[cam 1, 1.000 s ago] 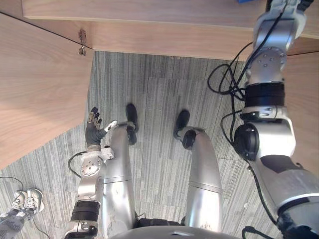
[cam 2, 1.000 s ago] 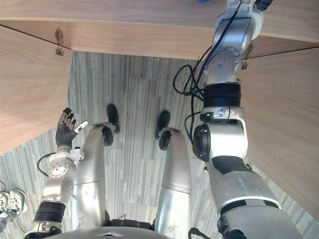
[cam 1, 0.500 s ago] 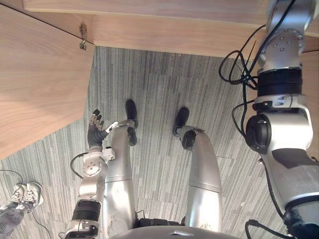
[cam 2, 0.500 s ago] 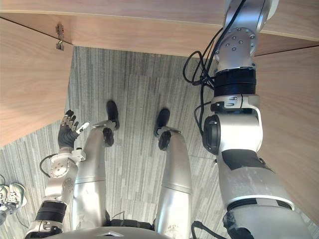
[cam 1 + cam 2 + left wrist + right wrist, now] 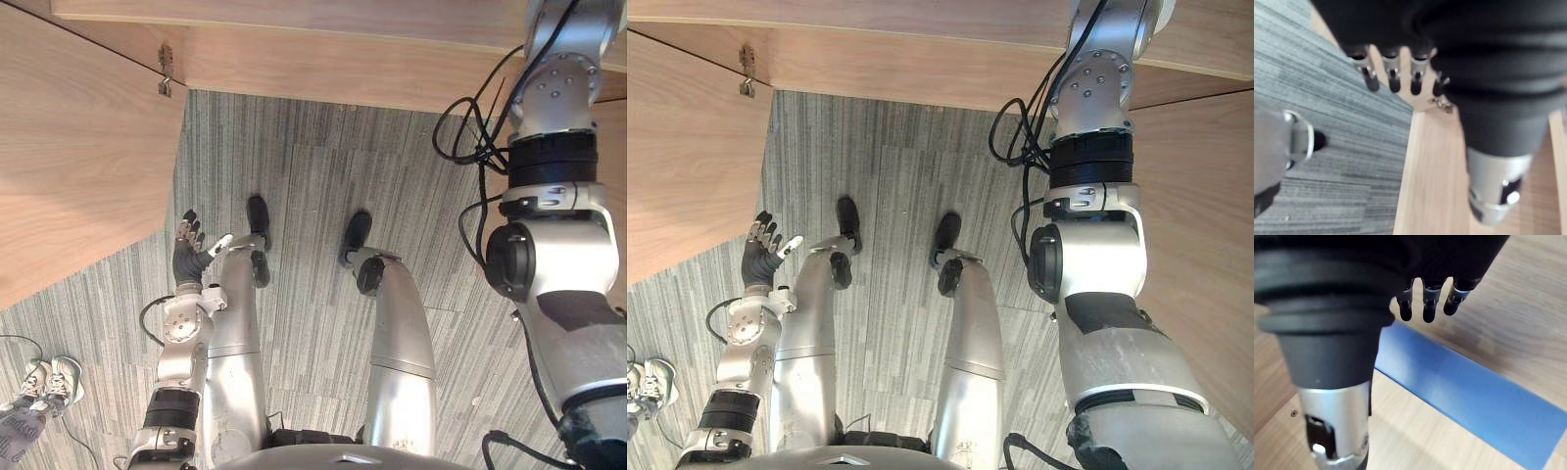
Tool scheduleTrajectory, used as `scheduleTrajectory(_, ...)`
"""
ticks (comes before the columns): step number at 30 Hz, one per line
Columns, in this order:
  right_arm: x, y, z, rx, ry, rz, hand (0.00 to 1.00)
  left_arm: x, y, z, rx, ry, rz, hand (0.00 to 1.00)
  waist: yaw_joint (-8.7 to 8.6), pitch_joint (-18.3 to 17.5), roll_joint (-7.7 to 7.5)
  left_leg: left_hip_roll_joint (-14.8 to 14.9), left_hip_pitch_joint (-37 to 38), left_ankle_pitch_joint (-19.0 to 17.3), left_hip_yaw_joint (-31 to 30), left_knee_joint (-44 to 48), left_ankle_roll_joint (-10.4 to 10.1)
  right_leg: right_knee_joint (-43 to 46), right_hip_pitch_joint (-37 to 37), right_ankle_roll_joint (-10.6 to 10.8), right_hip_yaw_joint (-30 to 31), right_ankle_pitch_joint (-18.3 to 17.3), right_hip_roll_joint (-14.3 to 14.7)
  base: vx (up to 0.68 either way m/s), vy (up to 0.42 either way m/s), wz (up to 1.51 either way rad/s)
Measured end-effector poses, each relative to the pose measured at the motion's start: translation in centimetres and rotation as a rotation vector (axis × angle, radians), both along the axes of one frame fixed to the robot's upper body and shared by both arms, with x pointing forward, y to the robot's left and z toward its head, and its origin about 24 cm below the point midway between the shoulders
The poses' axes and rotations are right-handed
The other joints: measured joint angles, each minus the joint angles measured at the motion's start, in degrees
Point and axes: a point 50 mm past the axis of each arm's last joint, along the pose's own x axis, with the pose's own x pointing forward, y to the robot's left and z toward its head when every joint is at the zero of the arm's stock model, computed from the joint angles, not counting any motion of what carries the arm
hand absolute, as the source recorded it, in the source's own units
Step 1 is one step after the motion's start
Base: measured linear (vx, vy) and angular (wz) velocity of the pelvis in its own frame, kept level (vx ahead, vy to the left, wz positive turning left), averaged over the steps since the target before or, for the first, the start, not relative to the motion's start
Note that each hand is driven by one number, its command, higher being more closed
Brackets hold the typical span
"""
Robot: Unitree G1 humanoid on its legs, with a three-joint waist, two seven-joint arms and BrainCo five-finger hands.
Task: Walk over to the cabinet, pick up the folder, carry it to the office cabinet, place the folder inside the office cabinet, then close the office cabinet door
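the blue folder (image 5: 1469, 396) lies flat on a pale wooden shelf (image 5: 1425, 445) inside the office cabinet (image 5: 323, 69), just beyond and below the right hand (image 5: 1428, 293). this hand's fingers (image 5: 1455, 294) are straight and close together, clear of the cover and holding nothing. the left hand (image 5: 188, 259) hangs low with its fingers loose and spread, empty, and the open door (image 5: 78, 166) is just outward of its fingertips. the folder looks thin and light, probably stiff enough to keep its shape but likely to bow if lifted by a corner. its smooth cover would likely slip under dark fingertips. because it lies flat, there is little to pinch from above. a sound hold would be at the long edge nearest the fingertips, about midway along, with the thumb under and the fingers over. with the folder seemingly in place, the door is what remains.
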Motion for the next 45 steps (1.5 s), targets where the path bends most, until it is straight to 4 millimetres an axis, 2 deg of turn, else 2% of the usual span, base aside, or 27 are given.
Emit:
scheduleTrajectory(2,0.1,-0.2,-0.4,-0.118,0.016,-0.045,0.0,0.0,0.0,0.0,0.0,0.0,-0.001,0.0,-0.06,0.0,-0.03,0.0,0.8,0.2,0.1,-0.7,0.0,-0.6,0.8,0.1,-0.1,0.1,0.0,0.0,0.0,0.0)
scheduleTrajectory(6,0.0,-1.4,-1.3,-0.217,0.035,-0.091,0.0,0.0,0.1,0.0,0.004,0.001,0.0,0.0,-0.26,0.0,-0.03,0.1,1.3,0.2,0.1,-1.0,0.0,-1.4,1.5,0.2,-0.2,0.4,0.2,0.0,0.0,0.0)
scheduleTrajectory(10,-0.1,-3.7,-3.0,-0.364,0.104,-0.197,0.0,0.0,0.5,-0.4,0.02,0.021,0.001,0.0,-0.68,0.0,-0.04,0.1,1.4,0.3,0.4,-1.8,0.2,-2.9,2.1,0.7,-0.2,1.2,0.4,0.0,0.015,-0.04)
scheduleTrajectory(13,-0.1,-4.7,-4.3,-0.461,0.156,-0.243,0.0,-0.1,1.0,-1.0,0.039,0.054,0.003,0.0,-1.15,0.0,-0.06,0.1,2.6,0.3,1.1,-2.0,0.3,-3.2,3.2,0.8,0.0,1.3,0.2,0.0,0.0,0.0)
scheduleTrajectory(16,0.1,-4.5,-4.9,-0.583,0.19,-0.261,0.0,-0.3,1.5,-1.5,0.058,0.079,0.003,0.0,-1.41,-1.5,-0.13,0.7,3.3,-0.4,2.4,-2.8,1.4,-4.1,3.6,1.3,0.2,1.0,0.3,-0.02,-0.003,-0.05)
scheduleTrajectory(21,-0.5,-5.2,-4.2,-0.965,0.259,-0.459,0.0,0.1,2.1,-1.2,0.091,0.077,-0.016,0.0,-1.92,-1.5,-0.13,1.9,3.5,-0.2,4.5,-2.8,1.5,-4.9,3.9,1.4,0.2,1.8,0.2,0.0,0.003,-0.02)
scheduleTrajectory(23,-0.3,-4.7,-4.5,-1.132,0.301,-0.558,0.0,1.0,2.4,-0.7,0.108,0.066,-0.02,0.0,-2.18,-1.5,-0.13,2.0,3.6,-0.2,4.6,-2.8,1.5,-5.4,4.2,1.6,0.2,2.1,0.2,0.0,0.0,0.0)
scheduleTrajectory(26,0.0,-4.1,-4.5,-1.26,0.322,-0.638,0.0,2.4,2.6,0.8,0.125,0.026,-0.026,0.0,-2.26,-1.5,-0.13,2.0,3.6,-0.2,4.8,-2.9,1.5,-6.0,4.3,1.9,0.2,2.5,0.2,0.0,0.0,0.0)
scheduleTrajectory(32,0.2,-3.8,-3.9,-1.386,0.341,-0.729,0.0,3.9,3.2,2.4,0.147,0.0,-0.022,0.0,-2.79,-1.5,-0.14,2.2,3.6,-0.1,5.8,-3.4,2.0,-7.2,4.4,2.4,0.6,3.4,0.2,-0.01,0.012,-0.04)
scheduleTrajectory(40,0.3,-3.5,-3.8,-1.503,0.36,-0.808,0.0,4.0,3.9,2.6,0.143,-0.003,-0.003,0.0,-3.08,-1.5,-0.14,2.4,3.6,0.1,6.6,-3.9,2.5,-8.5,4.4,2.8,1.0,4.2,0.3,0.0,0.003,-0.02)
scheduleTrajectory(45,-0.6,-2.7,-6.2,-1.455,0.296,-0.783,0.0,3.9,4.0,2.5,0.135,-0.001,0.007,0.0,-3.24,-1.5,-0.15,2.4,3.6,0.1,6.6,-3.8,2.5,-8.6,4.4,2.8,1.0,4.2,0.4,0.0,0.0,0.0)
